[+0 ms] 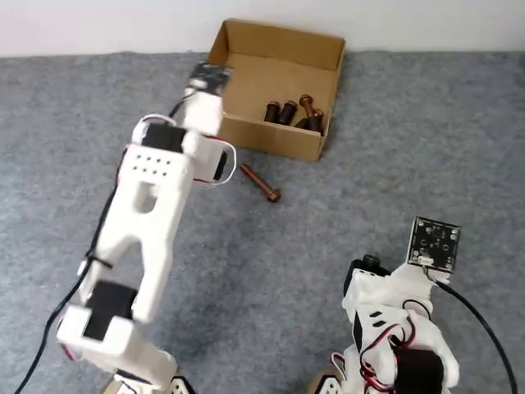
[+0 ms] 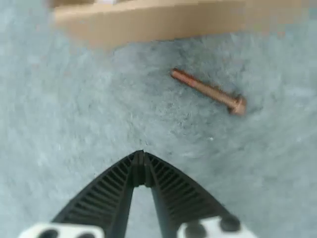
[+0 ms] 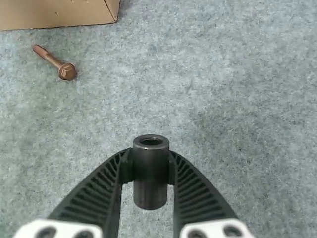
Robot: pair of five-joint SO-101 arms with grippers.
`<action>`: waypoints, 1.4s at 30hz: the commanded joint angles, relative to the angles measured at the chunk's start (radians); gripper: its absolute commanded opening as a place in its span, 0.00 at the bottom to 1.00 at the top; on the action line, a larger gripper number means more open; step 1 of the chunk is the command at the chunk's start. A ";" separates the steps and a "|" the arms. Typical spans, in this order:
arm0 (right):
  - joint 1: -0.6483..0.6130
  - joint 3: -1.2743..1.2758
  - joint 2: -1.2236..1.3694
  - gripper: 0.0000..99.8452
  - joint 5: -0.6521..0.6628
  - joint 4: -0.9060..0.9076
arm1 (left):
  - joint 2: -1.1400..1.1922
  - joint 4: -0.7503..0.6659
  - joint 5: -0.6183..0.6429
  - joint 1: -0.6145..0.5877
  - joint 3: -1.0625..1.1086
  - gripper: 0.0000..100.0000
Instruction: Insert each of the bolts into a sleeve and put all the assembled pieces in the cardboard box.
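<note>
One loose bolt [image 1: 260, 182] is seen lying flat just in front of the cardboard box [image 1: 275, 141], its long axis oblique to the box's front wall and its head end farther from the box. The left gripper [image 2: 141, 159], pressed together and empty, is held by that wall and is judged the nearer to the bolt. A sleeve [image 3: 150, 183] is pinched upright in the right gripper [image 3: 148, 158], well apart from the box. No writing can be read.

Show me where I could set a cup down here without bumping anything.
The grey carpet right of the cardboard box is bare, as is the stretch between the bolt and the right arm. Crowded where the left arm nears the box's front.
</note>
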 commanded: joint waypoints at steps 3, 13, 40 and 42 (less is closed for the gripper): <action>0.012 -0.005 0.004 0.01 -0.011 -0.013 | 0.124 0.081 -0.545 0.009 -0.217 0.03; 0.012 -0.005 0.004 0.01 -0.011 -0.013 | 0.310 0.086 -0.821 0.092 -0.346 0.10; 0.005 -0.003 0.012 0.01 -0.011 -0.013 | 0.779 0.080 -1.120 0.158 -0.776 0.16; 0.005 -0.003 0.012 0.01 -0.011 -0.013 | 0.835 0.084 -1.120 0.158 -0.868 0.16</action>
